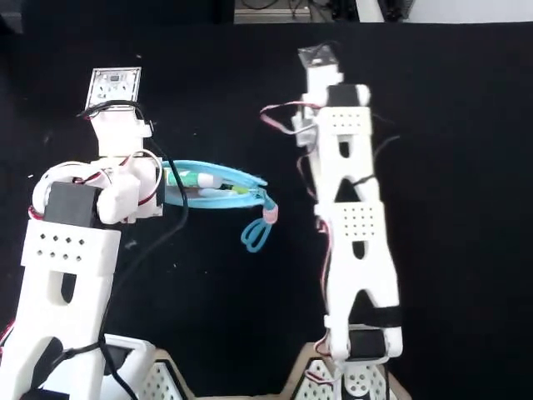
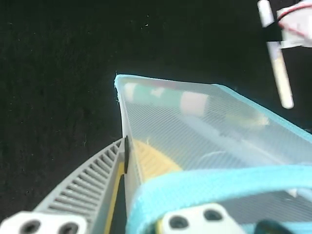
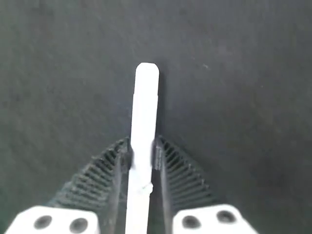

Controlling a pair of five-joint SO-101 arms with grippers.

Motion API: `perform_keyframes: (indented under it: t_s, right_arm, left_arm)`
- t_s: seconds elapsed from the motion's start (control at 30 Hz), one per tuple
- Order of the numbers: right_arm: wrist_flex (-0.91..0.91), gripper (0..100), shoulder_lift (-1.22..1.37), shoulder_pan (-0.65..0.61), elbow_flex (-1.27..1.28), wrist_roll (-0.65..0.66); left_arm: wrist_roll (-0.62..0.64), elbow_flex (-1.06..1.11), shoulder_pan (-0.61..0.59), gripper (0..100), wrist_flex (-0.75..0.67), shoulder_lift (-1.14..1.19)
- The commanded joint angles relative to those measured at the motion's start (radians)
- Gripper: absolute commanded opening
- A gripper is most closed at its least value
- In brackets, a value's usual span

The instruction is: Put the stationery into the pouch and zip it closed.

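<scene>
A clear mesh pouch with light blue trim is held up above the black table, with several stationery items inside it. Its blue loop and pink pull hang at the near right end. My left gripper is shut on the pouch's left end; in the left wrist view its fingers pinch the pouch wall. My right gripper is at the far side of the table, shut on a white pen. The left wrist view also shows that pen beyond the pouch.
Both arm bases stand at the near edge. The right arm stretches lengthwise up the table, right of the pouch. Black cloth covers the table; cables lie past its far edge.
</scene>
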Motion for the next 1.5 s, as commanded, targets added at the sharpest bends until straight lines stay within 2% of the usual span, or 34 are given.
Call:
perform_keyframes:
  t_s: [0.0,0.13,0.3,0.47,0.63,0.73,0.93,1.0,1.13,1.47]
  right_arm:
    - [0.086,1.0,-0.073,0.061,-0.111,0.011]
    - [0.086,1.1,-0.096,0.123,0.016,0.012]
    - [0.086,1.2,-0.186,0.166,0.266,0.075]
    - [0.084,1.1,-0.430,0.176,0.611,0.091]
    - [0.075,1.1,-0.704,0.127,0.972,0.203]
    - [-0.005,1.1,-0.840,0.115,1.198,0.238]
    - [-0.296,1.5,-1.013,0.110,1.557,0.247]
    - [-0.302,6.1,-1.029,0.083,1.590,0.247]
    - [-0.247,21.9,-1.030,0.046,1.575,0.245]
    - [-0.242,23.3,-0.943,0.031,1.399,0.236]
  left_arm:
    - [-0.009,0.045,0.018,3,-0.017,0.012]
    - [-0.009,0.047,0.016,3,-0.015,0.011]
    - [-0.009,0.045,0.019,3,-0.017,0.011]
    - [-0.009,0.045,0.019,3,-0.017,0.011]
    - [-0.009,0.045,0.019,3,-0.017,0.011]
    - [-0.009,0.045,0.018,3,-0.017,0.011]
    - [-0.009,0.045,0.018,3,-0.017,0.011]
    - [-0.009,0.045,0.018,3,-0.017,0.011]
    - [-0.009,0.045,0.018,3,-0.017,0.011]
    - [-0.009,0.047,0.018,3,-0.017,0.011]
